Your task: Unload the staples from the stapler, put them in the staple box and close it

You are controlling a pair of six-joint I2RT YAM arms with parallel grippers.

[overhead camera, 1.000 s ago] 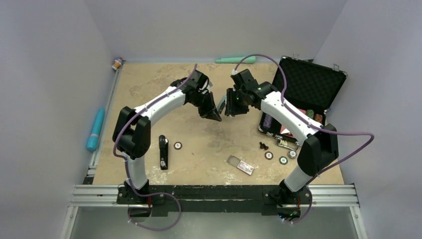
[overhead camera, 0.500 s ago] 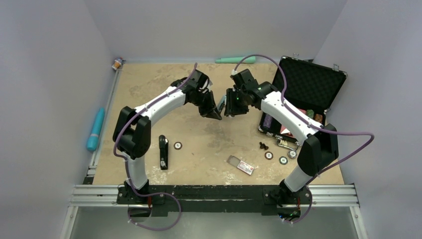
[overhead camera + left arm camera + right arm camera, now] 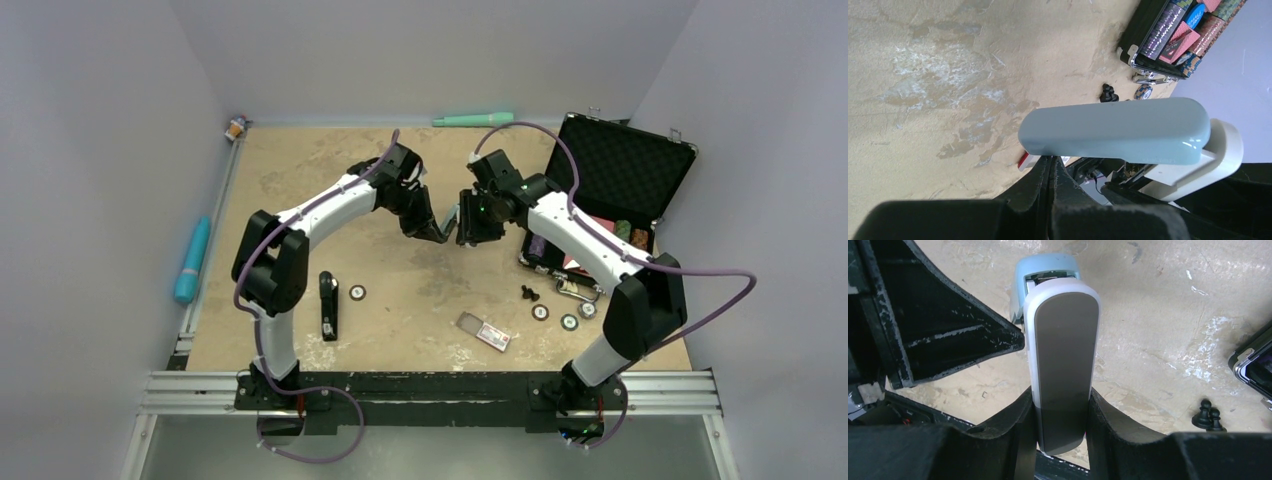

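Note:
A slim black stapler (image 3: 328, 305) lies on the table at the near left, with no gripper on it. My right gripper (image 3: 465, 222) is shut on the white, grey-bottomed base (image 3: 1063, 350) of a light blue and white stapler-shaped device (image 3: 1118, 130), held above the table's middle. Its fingers (image 3: 1020, 425) clamp the base's sides. My left gripper (image 3: 440, 232) is shut, its fingertips (image 3: 1045, 167) pressed together against the underside of the blue top arm's front end. Whether they pinch anything is hidden.
An open black case (image 3: 620, 175) with cards and chips stands at the right. Poker chips (image 3: 540, 312), black chess pieces (image 3: 529, 294) and a small flat box (image 3: 484, 332) lie at the near right. One chip (image 3: 357, 292) lies beside the black stapler. A teal tube (image 3: 192, 260) lies at the left.
Both grippers, with the blue and white device between them, have shifted only slightly, the right one nearer. The black stapler has not moved.

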